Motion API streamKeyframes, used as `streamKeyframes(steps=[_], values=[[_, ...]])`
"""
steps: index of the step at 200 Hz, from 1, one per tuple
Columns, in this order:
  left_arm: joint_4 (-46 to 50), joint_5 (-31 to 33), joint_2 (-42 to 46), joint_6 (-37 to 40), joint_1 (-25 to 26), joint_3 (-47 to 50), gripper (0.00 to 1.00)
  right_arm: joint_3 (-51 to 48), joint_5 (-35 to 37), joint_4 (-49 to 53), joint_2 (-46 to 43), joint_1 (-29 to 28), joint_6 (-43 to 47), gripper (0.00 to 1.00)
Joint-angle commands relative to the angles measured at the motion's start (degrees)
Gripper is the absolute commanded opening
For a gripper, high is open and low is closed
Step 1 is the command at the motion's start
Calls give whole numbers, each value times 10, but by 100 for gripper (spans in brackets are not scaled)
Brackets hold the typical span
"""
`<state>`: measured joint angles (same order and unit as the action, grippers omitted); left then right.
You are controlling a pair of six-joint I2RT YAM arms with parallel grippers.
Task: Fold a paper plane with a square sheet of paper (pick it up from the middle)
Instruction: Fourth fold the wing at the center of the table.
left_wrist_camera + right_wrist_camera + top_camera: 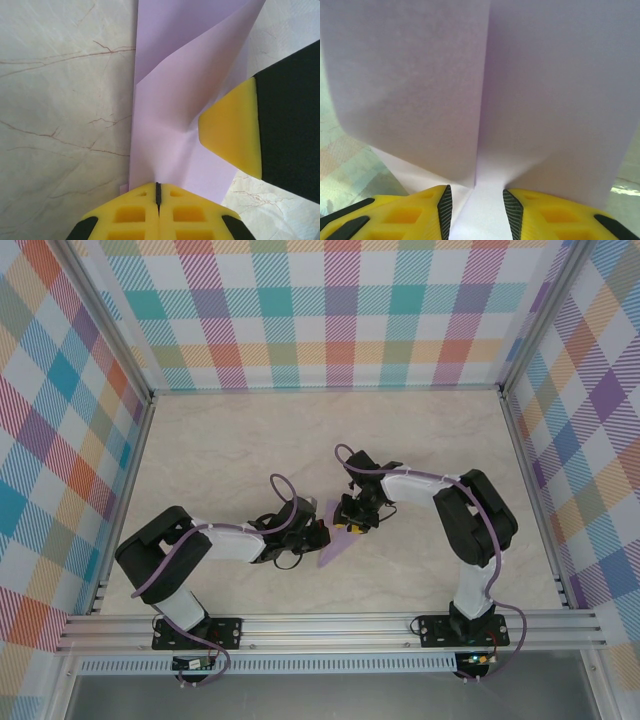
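Plaid walls (320, 310) on three sides, metal rails along the edges, pale marbled bench (230, 440) underneath.

Found at mid-bench, toward the near edge: paper (338, 548), partly folded into a narrow wedge, long axis slanting from between the two grippers down toward the near edge.

Noted at left gripper (158, 190): jaws together, clamped on the paper's margin, with the paper reaching straight away from them.

Noted at right gripper (477, 200): jaws apart, facing the paper from the opposite side, one tip touching it close to the left hold. Centre crease lined up with the gap between these jaws, a flap rising on either side.

Judged decisive: crease dead ahead of the right jaws and inside their gap. Right arm therefore better placed for any pinch or press along that line, left arm serving as anchor.

Risk judged: thin paper liable to buckle or slip if dragged across the crease.

Plenty of open bench all round; far corners well apart from the work.
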<state>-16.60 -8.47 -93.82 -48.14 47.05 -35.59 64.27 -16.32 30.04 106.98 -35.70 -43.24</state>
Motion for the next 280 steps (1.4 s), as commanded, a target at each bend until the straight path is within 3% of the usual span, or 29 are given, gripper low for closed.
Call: streamKeyframes(steps=[1,56,102,153,191,226,280], values=[[19,-6,6,18,-6,-15,3,-27,63,35,4,1,4,39],[19,-9,38,21,-6,-14,7,-8,38,21,-47,2,30,42],[6,-13,88,17,-6,3,22,-24,1,-26,-51,3,30,45],[20,55,149,-12,-6,55,40,-27,-2,-33,-50,3,22,45],[-53,16,146,-15,-5,79,49,-34,1,-34,-55,3,14,45],[-63,-3,111,-1,-3,61,48,-42,7,-36,-65,4,9,45],[-95,-34,47,6,0,35,38,-47,8,-34,-74,4,10,44]])
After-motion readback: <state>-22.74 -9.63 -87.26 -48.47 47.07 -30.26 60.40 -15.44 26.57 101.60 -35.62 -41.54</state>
